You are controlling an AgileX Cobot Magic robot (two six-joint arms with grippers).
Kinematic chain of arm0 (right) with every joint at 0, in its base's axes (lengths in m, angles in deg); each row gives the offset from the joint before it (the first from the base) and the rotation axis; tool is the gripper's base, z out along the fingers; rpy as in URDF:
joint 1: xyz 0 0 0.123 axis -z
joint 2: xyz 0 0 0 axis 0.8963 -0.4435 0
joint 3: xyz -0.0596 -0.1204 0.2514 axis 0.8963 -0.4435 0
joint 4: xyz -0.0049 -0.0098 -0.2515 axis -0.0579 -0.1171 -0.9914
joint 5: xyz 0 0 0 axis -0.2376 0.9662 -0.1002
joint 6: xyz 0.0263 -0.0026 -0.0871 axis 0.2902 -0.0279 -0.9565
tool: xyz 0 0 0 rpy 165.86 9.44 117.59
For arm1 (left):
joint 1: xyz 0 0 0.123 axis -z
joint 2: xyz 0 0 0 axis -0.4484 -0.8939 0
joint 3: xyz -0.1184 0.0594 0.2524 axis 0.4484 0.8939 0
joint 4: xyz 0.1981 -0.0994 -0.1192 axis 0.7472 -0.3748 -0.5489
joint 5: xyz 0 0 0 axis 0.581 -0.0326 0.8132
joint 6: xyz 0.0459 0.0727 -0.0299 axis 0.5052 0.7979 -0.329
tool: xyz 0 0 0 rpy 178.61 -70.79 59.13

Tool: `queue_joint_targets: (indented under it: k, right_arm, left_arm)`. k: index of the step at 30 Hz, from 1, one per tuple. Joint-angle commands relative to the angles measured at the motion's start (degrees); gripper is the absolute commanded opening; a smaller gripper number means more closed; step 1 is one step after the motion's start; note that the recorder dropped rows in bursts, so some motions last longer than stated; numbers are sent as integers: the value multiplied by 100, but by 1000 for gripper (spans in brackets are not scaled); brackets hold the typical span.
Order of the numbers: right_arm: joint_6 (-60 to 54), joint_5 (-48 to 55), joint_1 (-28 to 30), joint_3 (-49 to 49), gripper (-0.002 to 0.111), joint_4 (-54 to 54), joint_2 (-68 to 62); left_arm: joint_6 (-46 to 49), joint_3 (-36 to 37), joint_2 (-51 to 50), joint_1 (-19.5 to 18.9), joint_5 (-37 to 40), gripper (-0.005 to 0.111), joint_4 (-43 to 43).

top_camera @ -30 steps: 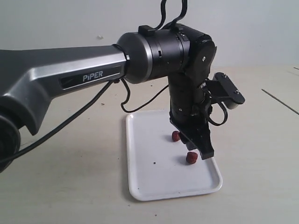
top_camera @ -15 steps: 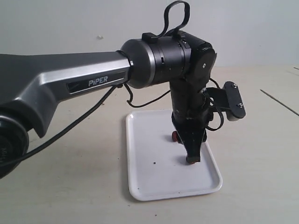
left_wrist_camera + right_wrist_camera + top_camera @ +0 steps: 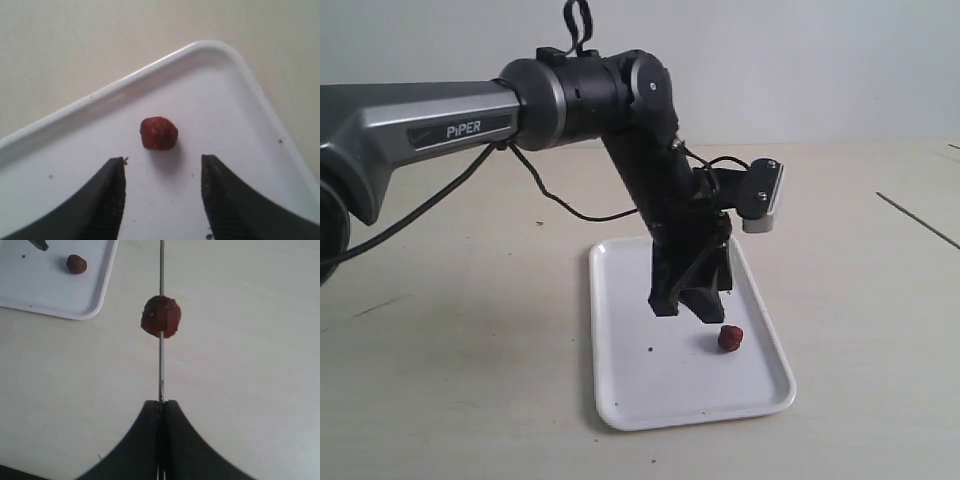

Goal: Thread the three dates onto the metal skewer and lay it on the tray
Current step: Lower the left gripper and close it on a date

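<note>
Black L gripper (image 3: 162,167) agape, empty, over loose date (image 3: 159,133) — R gripper (image 3: 161,405) pinching skewer (image 3: 161,365).

Date (image 3: 158,133) on tray (image 3: 210,50) — end effector (image 3: 162,172) open.

The exterior camera is viewing the tray (image 3: 630,385) from slightly above, nearby. Both wrist cameras are looking down at it, the left closely, the right from farther.

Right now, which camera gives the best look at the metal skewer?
The right wrist view: the metal skewer runs straight out from the shut right gripper, one date threaded on it. The left wrist view shows none of it. The exterior view has only a thin line at its right edge that might be it.
</note>
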Motion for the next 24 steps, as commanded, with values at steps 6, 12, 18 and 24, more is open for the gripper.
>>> queue_joint_targets:
  k: [6,12,18,24]
  right_arm:
    - [-10,-32,31,-29,0,20,14]
    - [-70,-32,31,-29,0,20,14]
    - [-74,-32,31,-29,0,20,14]
    - [-74,-32,31,-29,0,20,14]
  left_arm:
    - [969,431,29,140,-761,50,-208]
    - [739,752,21,342,-1343,50,430]
    - [729,820,-67,462,-1700,50,476]
    - [729,868,-75,503,-1734,50,490]
